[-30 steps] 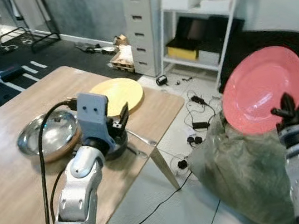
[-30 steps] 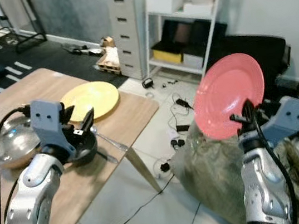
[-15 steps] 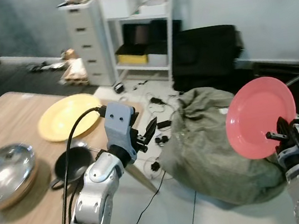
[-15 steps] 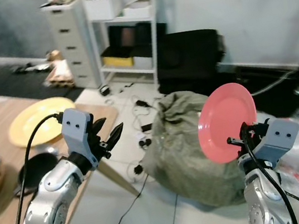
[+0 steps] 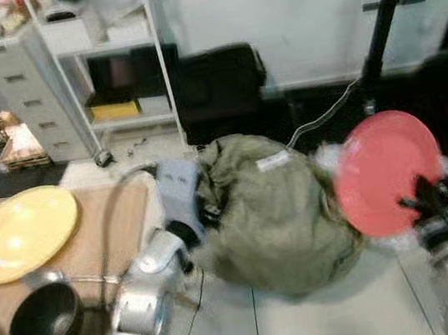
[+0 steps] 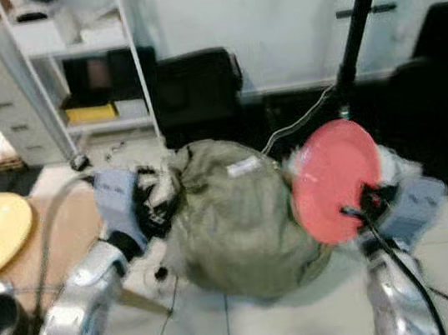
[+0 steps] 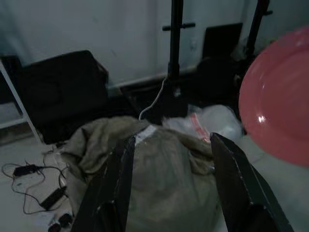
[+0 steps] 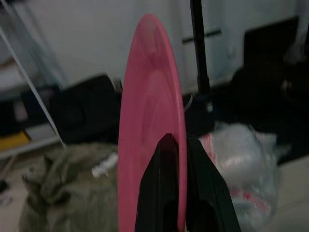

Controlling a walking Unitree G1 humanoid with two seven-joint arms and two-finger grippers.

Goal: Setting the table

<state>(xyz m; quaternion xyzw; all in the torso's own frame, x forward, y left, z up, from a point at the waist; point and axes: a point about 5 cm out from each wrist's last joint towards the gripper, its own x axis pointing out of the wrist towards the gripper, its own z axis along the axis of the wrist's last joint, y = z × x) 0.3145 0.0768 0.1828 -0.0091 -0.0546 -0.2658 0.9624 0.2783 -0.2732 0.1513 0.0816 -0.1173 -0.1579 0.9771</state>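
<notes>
Right now my right gripper [image 8: 179, 193] has its fingers clamped on the rim of the pink plate [image 5: 386, 170], upright above the floor beside the green sack [image 5: 273, 211]. My left gripper [image 7: 169, 183] hovers, fingers spread, off the desk [image 5: 91, 238] edge.

No text, label, brand or number can be read anywhere.

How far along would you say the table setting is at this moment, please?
Partly done: a yellow plate and a black mug already lie on the wooden table. In hand: the right gripper is shut on the pink plate, held on edge off to the table's side, above the floor. Left: placing it; the left gripper is open, holding nothing.
</notes>
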